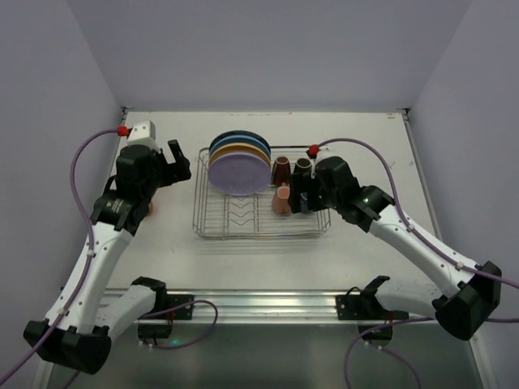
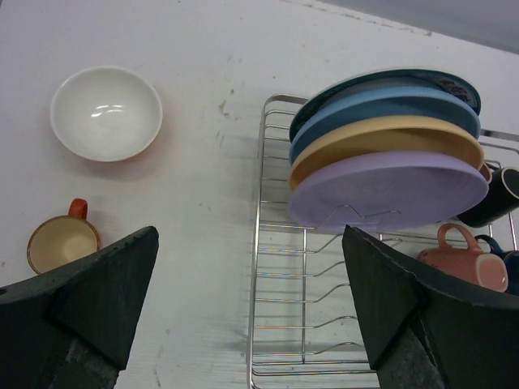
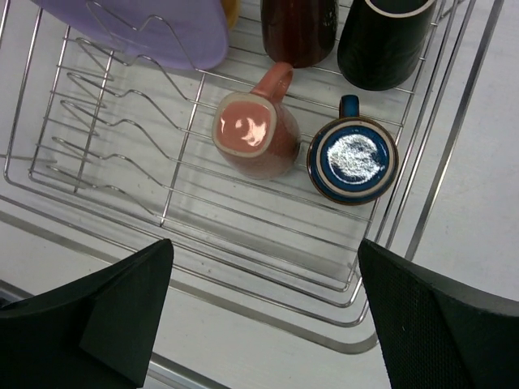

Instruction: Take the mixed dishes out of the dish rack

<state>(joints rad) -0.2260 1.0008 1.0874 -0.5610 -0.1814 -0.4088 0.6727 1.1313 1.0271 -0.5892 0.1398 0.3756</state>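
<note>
The rack (image 1: 243,217) sits in the middle of the tabletop (image 1: 170,259). A row of plates (image 1: 239,164) stands on edge in the rack's back left part. At the rack's right end are four cups: the back-left cup (image 3: 298,28) and back-right cup (image 3: 388,36) side by side, with the front-left cup (image 3: 255,134) and front-right cup (image 3: 353,160) just before them. Left of the rack, on the tabletop, lies a bowl (image 2: 106,113), with a lone cup (image 2: 63,243) nearer the front. The left tool (image 1: 178,162) hangs left of the rack, and the right tool (image 3: 265,259) hangs over the rack's right front.
</note>
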